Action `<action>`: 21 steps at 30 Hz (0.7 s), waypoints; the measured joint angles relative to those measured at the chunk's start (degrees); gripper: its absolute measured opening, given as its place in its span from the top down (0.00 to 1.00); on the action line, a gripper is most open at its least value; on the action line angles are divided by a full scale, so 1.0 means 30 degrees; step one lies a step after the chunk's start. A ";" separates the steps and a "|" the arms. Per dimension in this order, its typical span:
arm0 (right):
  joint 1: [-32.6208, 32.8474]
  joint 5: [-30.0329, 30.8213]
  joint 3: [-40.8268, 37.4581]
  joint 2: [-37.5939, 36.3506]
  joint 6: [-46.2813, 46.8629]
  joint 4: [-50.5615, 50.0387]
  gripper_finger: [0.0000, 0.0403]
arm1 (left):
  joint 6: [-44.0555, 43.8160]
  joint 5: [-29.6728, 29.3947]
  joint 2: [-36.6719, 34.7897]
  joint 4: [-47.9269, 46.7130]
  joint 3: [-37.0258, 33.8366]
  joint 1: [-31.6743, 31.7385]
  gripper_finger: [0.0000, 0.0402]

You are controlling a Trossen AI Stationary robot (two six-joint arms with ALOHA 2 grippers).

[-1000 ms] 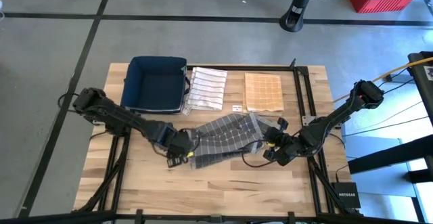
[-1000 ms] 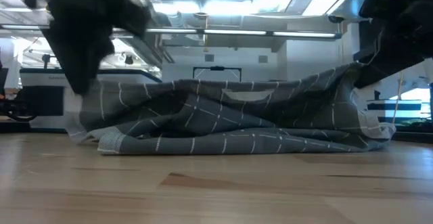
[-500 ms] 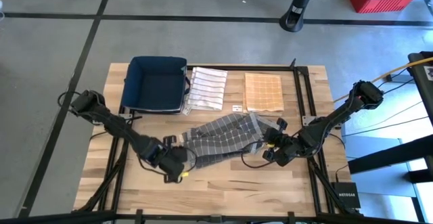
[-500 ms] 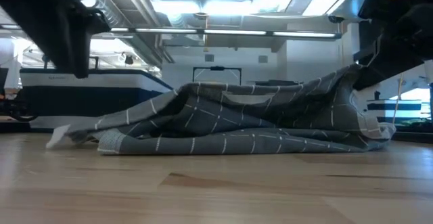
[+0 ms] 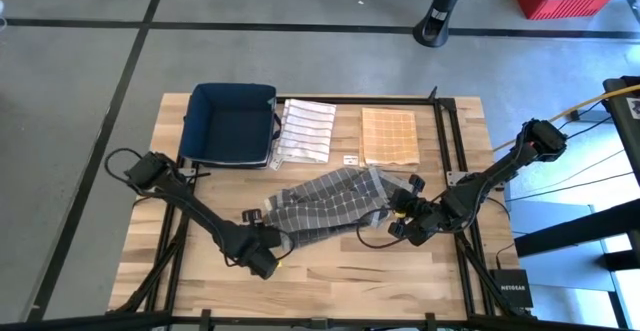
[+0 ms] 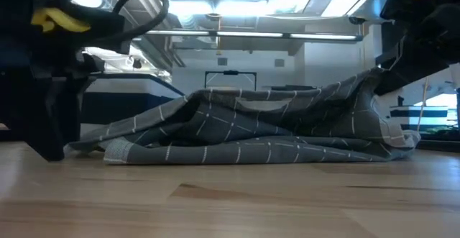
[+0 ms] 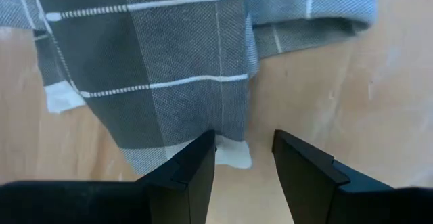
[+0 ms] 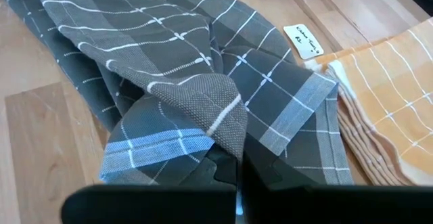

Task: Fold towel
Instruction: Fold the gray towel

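Observation:
A grey checked towel (image 5: 325, 206) lies crumpled in the middle of the wooden table. My right gripper (image 5: 400, 219) is shut on the towel's right end and keeps it raised (image 6: 374, 80). My left gripper (image 7: 243, 158) is open and points down at the towel's near-left corner. Its fingers stand on either side of the white label (image 7: 233, 155) there. In the low view that gripper (image 6: 50, 134) is down at the table top beside the towel's left corner (image 6: 83, 146). My left gripper's fingers (image 7: 196, 166) stand over the edge of the towel's near-left corner; whether they touch it I cannot tell. My right gripper pinches a folded-over corner (image 8: 216, 126) at the towel's right end between its two shut fingers. It comes slanting down from the table's right. That end is lifted; the rest lies slack on the table.
A dark blue bin (image 5: 232, 123) stands at the far left. Beside it lie a folded white striped towel (image 5: 306, 129) and a folded orange towel (image 5: 389, 136), with a small paper tag (image 5: 351, 159) near them. Bare wood runs along the near edge (image 5: 330, 281).
My left gripper has moved toward the table's near edge and come down to the table top at the towel's near-left corner. The towel's left part, raised a second ago, has sunk flat onto the table. Its right end has stayed up in my right gripper.

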 joint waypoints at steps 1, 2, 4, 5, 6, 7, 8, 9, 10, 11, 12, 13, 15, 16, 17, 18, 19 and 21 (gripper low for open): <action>0.0000 0.0009 0.0000 0.0000 0.0000 0.0006 1.00 | -0.0062 -0.0018 0.0083 -0.0027 0.0015 0.0078 0.64; 0.0000 0.0011 0.0000 0.0000 0.0000 0.0016 1.00 | -0.0128 -0.0011 0.0183 -0.0036 0.0047 0.0168 0.64; 0.0000 0.0005 0.0000 0.0000 0.0000 0.0015 1.00 | -0.0281 -0.0030 0.0234 -0.0116 0.0051 0.0301 0.64; 0.0000 0.0006 0.0000 0.0000 0.0000 0.0002 1.00 | -0.0441 -0.0105 0.0240 -0.0207 0.0044 0.0337 0.64; 0.0000 0.0006 0.0000 0.0000 0.0000 0.0016 1.00 | -0.0626 -0.0241 0.0254 -0.0323 0.0044 0.0358 0.64; 0.0000 0.0006 0.0000 0.0000 0.0000 0.0011 1.00 | -0.0710 -0.0411 0.0260 -0.0400 0.0044 0.0373 0.64; 0.0000 0.0006 0.0000 0.0000 0.0000 0.0007 1.00 | -0.0734 -0.0584 0.0274 -0.0467 0.0031 0.0365 0.64; 0.0000 0.0006 0.0000 0.0000 0.0000 0.0020 1.00 | -0.0652 -0.0743 0.0276 -0.0500 0.0023 0.0370 0.64; 0.0000 0.0006 0.0000 0.0000 0.0000 0.0006 1.00 | -0.0495 -0.0997 0.0291 -0.0557 0.0013 0.0377 0.65; 0.0000 0.0006 0.0000 0.0000 0.0000 0.0013 1.00 | -0.0336 -0.1411 0.0324 -0.0670 -0.0044 0.0412 0.65; 0.0000 0.0006 0.0000 0.0000 0.0000 0.0013 1.00 | -0.0335 -0.1808 0.0367 -0.0772 -0.0061 0.0465 0.67; 0.0000 0.0006 0.0000 0.0000 0.0000 0.0009 1.00 | -0.0332 -0.1971 0.0382 -0.0740 -0.0069 0.0500 0.69; 0.0000 0.0006 0.0000 0.0000 0.0000 0.0018 1.00 | -0.0236 -0.2153 0.0399 -0.0698 -0.0073 0.0497 0.75; 0.0000 0.0006 0.0000 0.0000 0.0000 0.0006 1.00 | -0.0075 -0.2159 0.0400 -0.0707 -0.0073 0.0533 0.79; 0.0000 -0.0001 0.0000 0.0000 0.0000 0.0013 1.00 | 0.0164 -0.2062 0.0396 -0.0823 -0.0073 0.0533 0.84; 0.0000 0.0006 0.0000 0.0000 0.0000 0.0013 1.00 | 0.0344 -0.1876 0.0378 -0.0974 -0.0073 0.0540 0.88; 0.0000 0.0002 0.0000 0.0000 0.0000 0.0007 1.00 | 0.0427 -0.1696 0.0366 -0.1289 -0.0057 0.0542 0.93; 0.0000 -0.0001 0.0052 0.0000 -0.0049 -0.0046 1.00 | 0.0346 -0.1531 0.0243 -0.2386 0.0269 0.0465 0.98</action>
